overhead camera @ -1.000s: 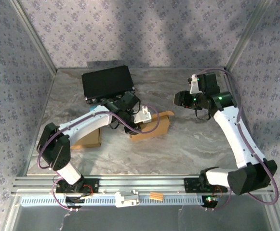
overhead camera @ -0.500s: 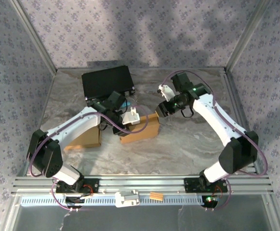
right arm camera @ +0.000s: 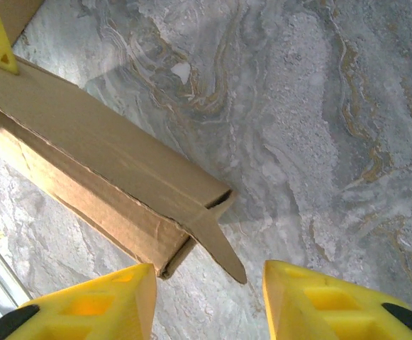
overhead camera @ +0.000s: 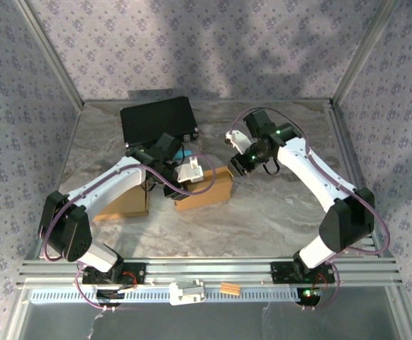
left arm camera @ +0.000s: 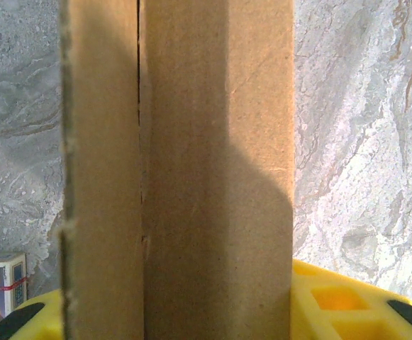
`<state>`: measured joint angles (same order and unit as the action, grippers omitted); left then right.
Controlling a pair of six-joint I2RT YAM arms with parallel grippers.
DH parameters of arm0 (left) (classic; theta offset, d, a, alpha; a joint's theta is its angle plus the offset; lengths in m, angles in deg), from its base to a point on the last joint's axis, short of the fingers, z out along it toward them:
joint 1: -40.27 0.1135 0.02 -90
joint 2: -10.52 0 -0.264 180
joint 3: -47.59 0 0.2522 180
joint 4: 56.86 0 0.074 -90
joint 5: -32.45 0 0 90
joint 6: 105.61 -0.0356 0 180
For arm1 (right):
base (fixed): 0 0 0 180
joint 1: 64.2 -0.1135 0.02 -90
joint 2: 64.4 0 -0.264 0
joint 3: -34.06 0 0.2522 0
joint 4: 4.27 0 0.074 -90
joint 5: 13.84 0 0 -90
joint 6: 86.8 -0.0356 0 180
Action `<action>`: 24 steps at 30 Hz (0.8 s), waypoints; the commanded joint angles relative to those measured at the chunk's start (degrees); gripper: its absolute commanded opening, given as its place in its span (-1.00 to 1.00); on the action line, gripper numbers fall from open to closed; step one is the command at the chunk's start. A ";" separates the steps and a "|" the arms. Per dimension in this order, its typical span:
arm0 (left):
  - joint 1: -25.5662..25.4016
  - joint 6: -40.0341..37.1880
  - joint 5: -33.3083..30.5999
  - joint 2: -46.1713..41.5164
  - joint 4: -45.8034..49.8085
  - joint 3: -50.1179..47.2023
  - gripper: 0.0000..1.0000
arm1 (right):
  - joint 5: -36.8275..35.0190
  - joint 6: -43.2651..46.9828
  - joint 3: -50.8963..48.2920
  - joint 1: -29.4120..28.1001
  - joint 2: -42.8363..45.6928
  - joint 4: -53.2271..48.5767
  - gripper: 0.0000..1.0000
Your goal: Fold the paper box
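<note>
Left end effector (overhead camera: 193, 176) gripping paper box (overhead camera: 210, 190), right end effector (right arm camera: 207, 278) hovering open

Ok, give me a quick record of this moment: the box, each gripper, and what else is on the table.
paper box: brown cardboard, between the two grippers
left gripper: closed on the paper box
right gripper: open, at the box's loose end flap
other items: black case at the back; second cardboard piece beside the left arm
table: grey marble
</note>
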<state>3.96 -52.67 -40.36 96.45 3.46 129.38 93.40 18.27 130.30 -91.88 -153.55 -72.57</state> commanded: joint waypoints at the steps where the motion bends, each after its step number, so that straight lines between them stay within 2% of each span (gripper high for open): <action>1: 0.28 -1.51 1.30 -0.64 1.59 -0.27 -0.15 | -1.47 1.37 -0.46 -0.20 0.16 -0.47 -0.15; 8: 0.33 -1.17 1.18 -0.45 1.47 0.02 -0.15 | -2.28 0.98 1.45 -0.44 -1.22 0.00 -0.38; 15: 0.28 -0.96 1.07 -0.59 1.23 0.02 -0.15 | -2.29 0.70 1.90 -1.23 -2.28 -0.14 -0.38; 24: 0.37 -0.37 0.96 -0.49 0.77 0.22 -0.15 | -3.56 -0.17 2.43 -2.19 -2.44 -0.63 -0.82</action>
<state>3.96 -52.63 -40.38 96.45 3.35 129.38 91.30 18.59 131.02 -93.41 -155.38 -72.24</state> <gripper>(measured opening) 0.424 0.108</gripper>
